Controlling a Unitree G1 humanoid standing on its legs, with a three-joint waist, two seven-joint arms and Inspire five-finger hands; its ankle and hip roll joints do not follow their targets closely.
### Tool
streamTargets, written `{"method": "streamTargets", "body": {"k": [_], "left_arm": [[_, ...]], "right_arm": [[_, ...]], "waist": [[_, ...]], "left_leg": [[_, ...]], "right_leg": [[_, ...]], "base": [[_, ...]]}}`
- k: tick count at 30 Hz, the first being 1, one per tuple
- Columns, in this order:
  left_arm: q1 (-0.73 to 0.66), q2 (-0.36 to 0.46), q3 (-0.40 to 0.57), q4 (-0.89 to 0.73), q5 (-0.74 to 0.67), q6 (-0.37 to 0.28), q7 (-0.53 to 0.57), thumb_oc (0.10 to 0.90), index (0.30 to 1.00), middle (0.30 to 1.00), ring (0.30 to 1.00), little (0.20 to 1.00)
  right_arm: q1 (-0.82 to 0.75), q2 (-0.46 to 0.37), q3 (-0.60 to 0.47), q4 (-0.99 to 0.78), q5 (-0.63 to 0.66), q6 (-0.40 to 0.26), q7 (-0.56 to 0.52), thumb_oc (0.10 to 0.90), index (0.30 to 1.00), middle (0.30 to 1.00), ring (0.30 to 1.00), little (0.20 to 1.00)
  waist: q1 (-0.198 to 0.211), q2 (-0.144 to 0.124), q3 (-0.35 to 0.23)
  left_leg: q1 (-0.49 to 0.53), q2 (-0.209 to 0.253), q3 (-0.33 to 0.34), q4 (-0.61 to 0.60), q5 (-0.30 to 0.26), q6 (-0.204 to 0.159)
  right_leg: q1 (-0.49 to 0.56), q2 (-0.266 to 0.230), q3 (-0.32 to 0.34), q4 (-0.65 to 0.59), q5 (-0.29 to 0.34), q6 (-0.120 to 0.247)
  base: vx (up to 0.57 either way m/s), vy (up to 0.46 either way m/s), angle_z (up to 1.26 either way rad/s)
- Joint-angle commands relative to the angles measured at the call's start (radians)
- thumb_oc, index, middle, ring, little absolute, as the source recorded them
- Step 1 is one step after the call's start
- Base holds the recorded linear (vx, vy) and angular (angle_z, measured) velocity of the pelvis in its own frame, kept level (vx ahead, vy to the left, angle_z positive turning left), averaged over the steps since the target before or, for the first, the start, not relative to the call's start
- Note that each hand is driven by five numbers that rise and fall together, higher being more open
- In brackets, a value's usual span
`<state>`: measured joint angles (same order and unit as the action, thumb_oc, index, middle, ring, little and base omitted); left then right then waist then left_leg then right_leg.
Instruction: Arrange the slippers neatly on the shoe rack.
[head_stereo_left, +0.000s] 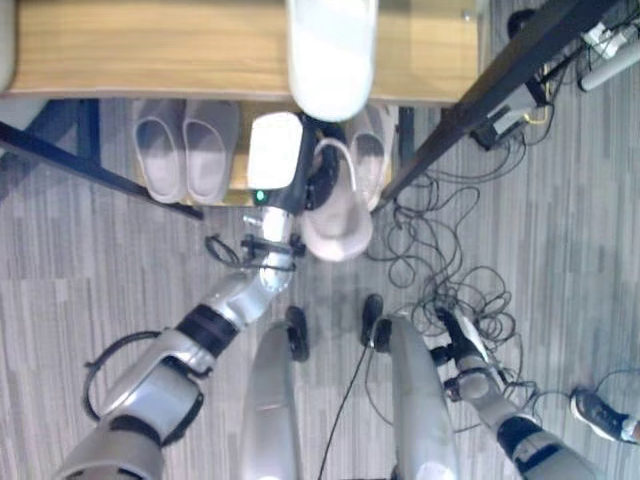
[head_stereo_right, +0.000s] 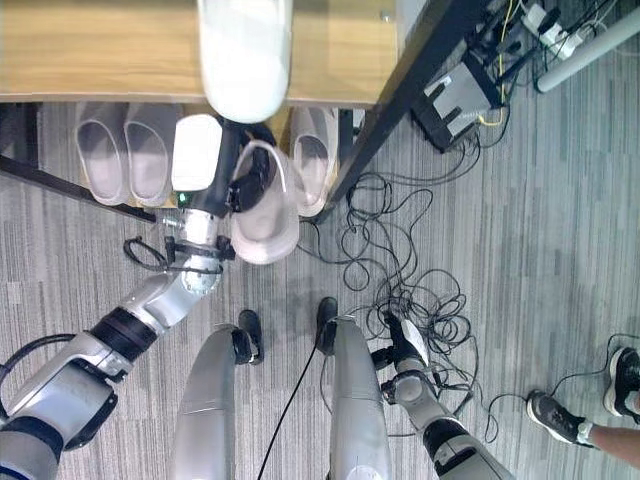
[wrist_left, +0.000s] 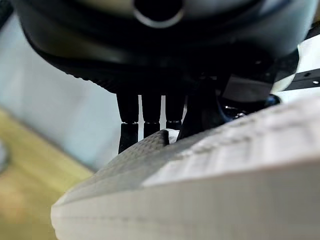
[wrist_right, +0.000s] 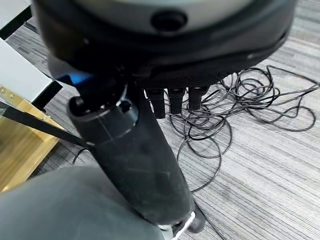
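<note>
Closest in, the right hand (head_stereo_left: 470, 352) hangs low by the floor cables (head_stereo_right: 405, 270), fingers straight and relaxed, holding nothing. Further out, the left hand (head_stereo_left: 318, 178) is clamped on a pale slipper (head_stereo_left: 338, 215), fingers and thumb pinching its edge as it hangs at the near edge of the shoe rack (head_stereo_left: 150, 50). A pair of slippers (head_stereo_left: 186, 148) sits on the lower shelf to the left, another slipper (head_stereo_left: 371, 150) just right of the held one. Best play, I'd say: level the slipper, line it up beside its mate, slide it in squarely before letting go.
</note>
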<state>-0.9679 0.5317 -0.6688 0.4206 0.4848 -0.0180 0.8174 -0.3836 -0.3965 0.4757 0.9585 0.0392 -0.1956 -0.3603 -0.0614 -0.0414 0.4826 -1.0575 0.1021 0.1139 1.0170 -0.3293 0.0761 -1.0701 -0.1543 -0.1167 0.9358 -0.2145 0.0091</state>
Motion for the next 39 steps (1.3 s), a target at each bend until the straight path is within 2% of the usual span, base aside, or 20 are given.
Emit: {"method": "streamTargets", "body": {"k": [1,2,4,5,6,7,8,12,13,18,21,23,24,26,28,32,35,37,38,39], "left_arm": [[-0.062,-0.019,0.023,-0.081,0.077,0.009,0.058,0.400,0.300,0.300,0.300,0.300],[-0.090,0.059,0.054,-0.087,0.082,0.035,0.067,0.400,0.300,0.300,0.300,0.300],[-0.139,0.119,0.060,-0.068,0.085,0.065,0.070,0.400,0.300,0.300,0.300,0.300],[-0.142,0.118,0.059,-0.067,0.084,0.065,0.070,0.400,0.300,0.300,0.300,0.300],[-0.163,0.187,0.062,-0.066,0.090,0.078,0.087,0.400,0.300,0.300,0.300,0.300],[-0.163,0.187,0.062,-0.066,0.090,0.078,0.087,0.400,0.300,0.300,0.300,0.300],[-0.193,0.239,0.059,-0.056,0.107,0.101,0.106,0.400,0.300,0.300,0.300,0.300],[-0.255,0.298,0.028,-0.021,0.116,0.124,0.131,0.400,0.300,0.300,0.300,0.300],[-0.289,0.341,0.016,-0.004,0.110,0.140,0.151,0.400,0.300,0.300,0.300,0.300],[-0.364,0.388,-0.015,0.017,0.096,0.164,0.187,0.400,0.300,0.300,0.300,0.300],[-0.431,0.409,-0.047,0.046,0.078,0.174,0.205,0.400,0.300,0.300,0.300,0.300],[-0.487,0.444,-0.080,0.053,0.045,0.151,0.200,0.400,0.300,0.300,0.300,0.300],[-0.514,0.481,-0.106,0.070,0.010,0.140,0.209,0.400,0.300,0.300,0.300,0.300],[-0.508,0.489,-0.099,0.069,-0.007,0.136,0.207,0.400,0.300,0.300,0.300,0.300],[-0.536,0.456,-0.092,0.074,-0.067,0.108,0.221,0.400,0.300,0.300,0.300,0.300],[-0.557,0.413,-0.121,0.096,-0.069,0.112,0.218,0.400,0.300,0.300,0.300,0.300],[-0.623,0.358,-0.213,0.237,-0.081,0.123,0.191,0.400,0.300,0.300,0.300,0.300],[-0.666,0.322,-0.248,0.336,-0.130,0.101,0.175,0.400,0.300,0.300,0.300,0.300],[-0.676,0.310,-0.264,0.354,-0.141,0.095,0.163,0.722,0.782,0.782,0.782,0.782],[-0.688,0.306,-0.278,0.372,-0.139,0.099,0.160,0.800,0.900,0.900,0.900,0.900]], "right_arm": [[0.051,-0.054,-0.022,-0.212,-0.032,-0.034,-0.034,0.800,0.900,0.900,0.900,0.900],[0.170,-0.125,-0.085,-0.520,-0.056,-0.054,-0.008,0.800,0.900,0.900,0.900,0.900],[0.243,-0.169,-0.131,-0.649,-0.069,-0.075,0.001,0.800,0.900,0.900,0.900,0.900],[0.250,-0.171,-0.137,-0.660,-0.069,-0.072,0.004,0.800,0.900,0.900,0.900,0.900],[0.304,-0.189,-0.175,-0.741,-0.083,-0.084,0.005,0.800,0.900,0.900,0.900,0.900],[0.306,-0.189,-0.176,-0.743,-0.083,-0.083,0.005,0.800,0.900,0.900,0.900,0.900],[0.336,-0.203,-0.201,-0.794,-0.097,-0.098,0.002,0.800,0.900,0.900,0.900,0.900],[0.378,-0.210,-0.240,-0.845,-0.092,-0.114,-0.005,0.800,0.900,0.900,0.900,0.900],[0.411,-0.212,-0.259,-0.873,-0.088,-0.132,-0.014,0.800,0.900,0.900,0.900,0.900],[0.460,-0.217,-0.282,-0.921,-0.081,-0.155,-0.023,0.800,0.900,0.900,0.900,0.900],[0.482,-0.229,-0.291,-0.972,-0.063,-0.170,-0.018,0.800,0.900,0.900,0.900,0.900],[0.515,-0.236,-0.302,-1.043,-0.029,-0.199,-0.008,0.800,0.900,0.900,0.900,0.900],[0.555,-0.243,-0.319,-1.100,-0.024,-0.207,0.002,0.800,0.900,0.900,0.900,0.900],[0.573,-0.235,-0.324,-1.114,-0.026,-0.202,0.005,0.800,0.900,0.900,0.900,0.900],[0.600,-0.240,-0.329,-1.169,-0.027,-0.198,-0.003,0.800,0.900,0.900,0.900,0.900],[0.621,-0.269,-0.338,-1.225,-0.028,-0.192,-0.001,0.800,0.900,0.900,0.900,0.900],[0.654,-0.298,-0.341,-1.280,-0.013,-0.198,-0.005,0.800,0.900,0.900,0.900,0.900],[0.650,-0.315,-0.355,-1.299,0.009,-0.194,0.003,0.800,0.900,0.900,0.900,0.900],[0.671,-0.344,-0.387,-1.327,0.029,-0.198,0.009,0.800,0.900,0.900,0.900,0.900],[0.677,-0.355,-0.401,-1.338,0.041,-0.199,0.010,0.800,0.900,0.900,0.900,0.900]], "waist": [[-0.012,0.047,-0.118],[-0.037,0.036,-0.113],[-0.054,0.030,-0.110],[-0.052,0.031,-0.113],[-0.061,0.034,-0.108],[-0.060,0.035,-0.111],[-0.072,0.033,-0.104],[-0.079,0.038,-0.107],[-0.080,0.042,-0.101],[-0.081,0.043,-0.094],[-0.081,0.036,-0.072],[-0.092,0.034,-0.049],[-0.090,0.024,-0.031],[-0.085,0.018,-0.019],[-0.083,0.001,0.032],[-0.089,-0.019,0.037],[-0.106,-0.053,0.037],[-0.115,-0.074,0.037],[-0.119,-0.087,0.037],[-0.121,-0.091,0.037]], "left_leg": [[-0.009,0.009,-0.120,-0.008,-0.057,0.004],[-0.062,0.025,-0.126,0.020,-0.066,0.005],[-0.111,0.037,-0.135,0.043,-0.076,0.012],[-0.117,0.037,-0.136,0.046,-0.077,0.012],[-0.182,0.046,-0.146,0.079,-0.082,0.019],[-0.186,0.047,-0.147,0.081,-0.083,0.019],[-0.227,0.049,-0.158,0.102,-0.089,0.024],[-0.300,0.046,-0.171,0.131,-0.092,0.029],[-0.334,0.045,-0.175,0.156,-0.096,0.032],[-0.394,0.045,-0.180,0.223,-0.114,0.034],[-0.438,0.053,-0.191,0.301,-0.138,0.034],[-0.500,0.068,-0.217,0.391,-0.142,0.033],[-0.512,0.069,-0.225,0.461,-0.185,0.042],[-0.512,0.075,-0.223,0.494,-0.202,0.050],[-0.513,0.080,-0.227,0.628,-0.260,0.074],[-0.513,0.083,-0.227,0.705,-0.301,0.082],[-0.513,0.086,-0.221,0.758,-0.329,0.089],[-0.513,0.087,-0.221,0.777,-0.330,0.085],[-0.513,0.089,-0.217,0.784,-0.334,0.083],[-0.513,0.089,-0.220,0.794,-0.337,0.084]], "right_leg": [[0.057,0.004,-0.004,-0.003,-0.115,0.041],[0.006,0.015,0.001,0.019,-0.115,0.041],[-0.039,0.020,0.000,0.035,-0.114,0.041],[-0.045,0.020,0.000,0.037,-0.115,0.041],[-0.098,0.020,-0.002,0.059,-0.114,0.039],[-0.102,0.020,-0.002,0.061,-0.115,0.039],[-0.134,0.022,-0.004,0.071,-0.108,0.040],[-0.195,0.021,-0.006,0.091,-0.105,0.043],[-0.226,0.018,-0.006,0.116,-0.105,0.043],[-0.284,0.013,-0.006,0.183,-0.122,0.039],[-0.327,0.015,-0.005,0.259,-0.151,0.032],[-0.375,0.015,-0.009,0.335,-0.168,0.024],[-0.394,0.023,-0.005,0.402,-0.187,0.019],[-0.401,0.025,-0.002,0.431,-0.195,0.015],[-0.422,0.035,0.018,0.552,-0.231,0.009],[-0.446,0.047,0.042,0.639,-0.256,0.007],[-0.477,0.052,0.084,0.697,-0.272,-0.001],[-0.490,0.053,0.105,0.737,-0.280,-0.007],[-0.499,0.051,0.116,0.756,-0.292,-0.017],[-0.500,0.048,0.121,0.765,-0.298,-0.019]], "base": [[0.01,0.041,-0.02],[0.00,0.040,-0.03],[0.00,0.033,-0.17],[0.01,0.013,-0.31],[0.01,0.008,-0.26],[0.00,0.006,-0.16],[0.00,0.002,-0.05],[-0.01,0.030,-0.04],[-0.01,0.039,-0.01],[0.00,0.013,-0.01],[0.03,0.004,-0.02],[0.07,0.001,0.00],[0.06,0.037,-0.09],[0.07,0.048,-0.27],[0.10,0.067,-0.28],[0.09,0.048,-0.13],[0.04,0.070,-0.23],[0.00,0.007,-0.20],[0.00,-0.017,-0.11],[0.00,0.000,0.00]]}}
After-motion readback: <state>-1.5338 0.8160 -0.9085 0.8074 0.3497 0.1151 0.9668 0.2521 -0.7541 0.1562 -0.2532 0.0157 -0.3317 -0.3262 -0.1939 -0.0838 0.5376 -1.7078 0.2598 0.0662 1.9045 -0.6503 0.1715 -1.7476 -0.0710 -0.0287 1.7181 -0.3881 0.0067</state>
